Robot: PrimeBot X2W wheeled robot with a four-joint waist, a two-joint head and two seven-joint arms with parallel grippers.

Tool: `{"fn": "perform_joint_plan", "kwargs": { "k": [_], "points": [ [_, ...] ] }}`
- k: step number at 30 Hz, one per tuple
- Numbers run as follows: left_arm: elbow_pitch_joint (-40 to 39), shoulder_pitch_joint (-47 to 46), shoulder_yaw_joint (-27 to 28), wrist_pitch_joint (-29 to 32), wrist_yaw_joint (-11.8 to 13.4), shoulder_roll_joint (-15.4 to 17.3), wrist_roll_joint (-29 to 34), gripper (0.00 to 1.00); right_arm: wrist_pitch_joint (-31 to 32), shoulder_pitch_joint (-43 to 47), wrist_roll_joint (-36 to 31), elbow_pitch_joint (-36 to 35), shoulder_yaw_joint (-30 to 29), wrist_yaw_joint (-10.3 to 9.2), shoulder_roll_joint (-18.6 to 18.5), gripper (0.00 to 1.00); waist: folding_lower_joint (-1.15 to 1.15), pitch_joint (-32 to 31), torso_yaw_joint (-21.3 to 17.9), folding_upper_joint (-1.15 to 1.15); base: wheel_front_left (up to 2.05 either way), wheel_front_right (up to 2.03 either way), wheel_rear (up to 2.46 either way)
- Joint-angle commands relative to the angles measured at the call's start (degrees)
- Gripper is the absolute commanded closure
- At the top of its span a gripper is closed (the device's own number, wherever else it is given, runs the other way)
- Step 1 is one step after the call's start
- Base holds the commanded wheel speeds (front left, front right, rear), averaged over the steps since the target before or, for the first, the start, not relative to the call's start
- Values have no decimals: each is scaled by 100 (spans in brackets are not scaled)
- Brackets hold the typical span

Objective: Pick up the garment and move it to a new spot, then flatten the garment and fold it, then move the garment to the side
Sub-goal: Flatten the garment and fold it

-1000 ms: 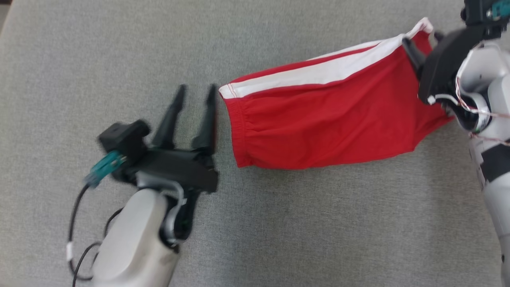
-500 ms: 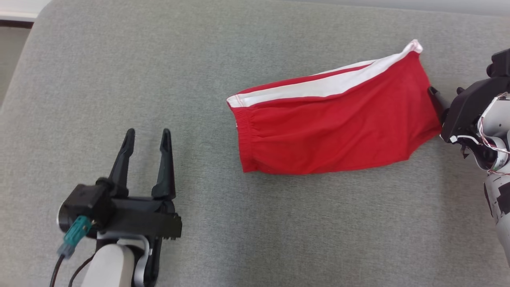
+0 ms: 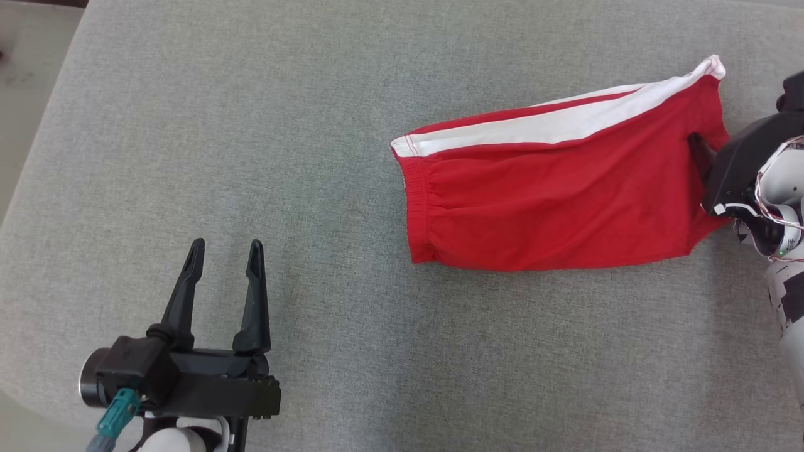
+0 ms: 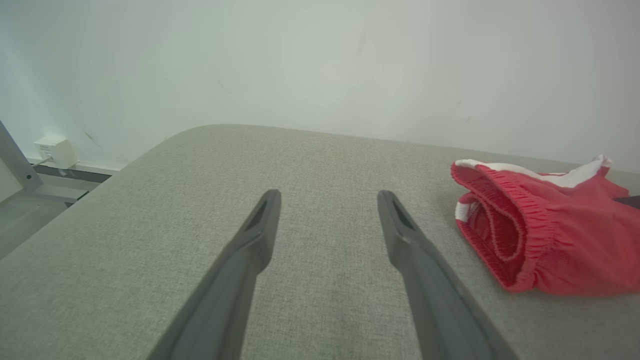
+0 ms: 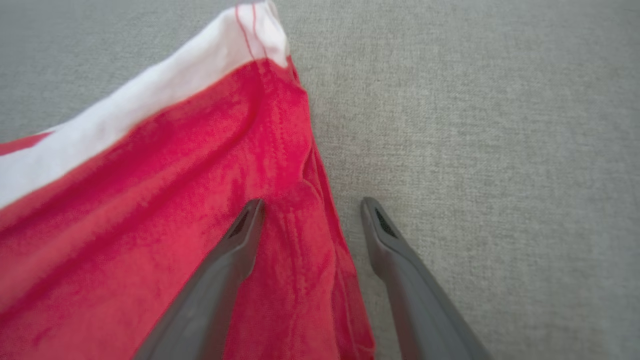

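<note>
Gaping, the right pincer [image 5: 312, 205] straddles one edge of the garment [image 5: 150, 200]

**Cropped, Masked, Blurred**

Right wrist view: blurs the garment [image 5: 150, 200], crops it from 7 to 9 o'clock; cannot tell whether the right gripper [image 5: 311, 202] touches it. Head view: at 3 o'clock masks one finger of that gripper behind its housing; at 7 o'clock crops the left gripper [image 3: 226, 243] below its base. Left wrist view: loses the garment past 3 o'clock, beside a dark sliver [image 4: 631, 201] too small to tell.
</note>
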Motion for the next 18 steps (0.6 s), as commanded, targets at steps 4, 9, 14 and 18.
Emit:
{"fn": "perform_joint_plan", "kwargs": {
  "k": [4, 9, 14, 18],
  "points": [
    [-63, 124, -44, -2, 92, -10, -109, 0, 391, 393, -58, 178, 339, 31, 149, 10, 1, 14, 30, 0, 0, 0, 0],
    [-91, 143, -57, -2, 133, -10, -183, 0, 418, 555, -11, 49, 445, 16, 33, 100, 1, 5, -26, 0, 0, 0, 0],
    [-96, 110, -79, -2, 136, -9, -204, 0, 211, 609, -43, -134, 350, -2, -144, 100, 1, -28, -93, 0, 0, 0, 0],
    [-105, 166, -58, -2, 143, -9, -195, 0, -171, 733, -72, -473, 73, -3, -236, 100, 1, -165, -225, 0, 0, 0, 0]
  ]
}}
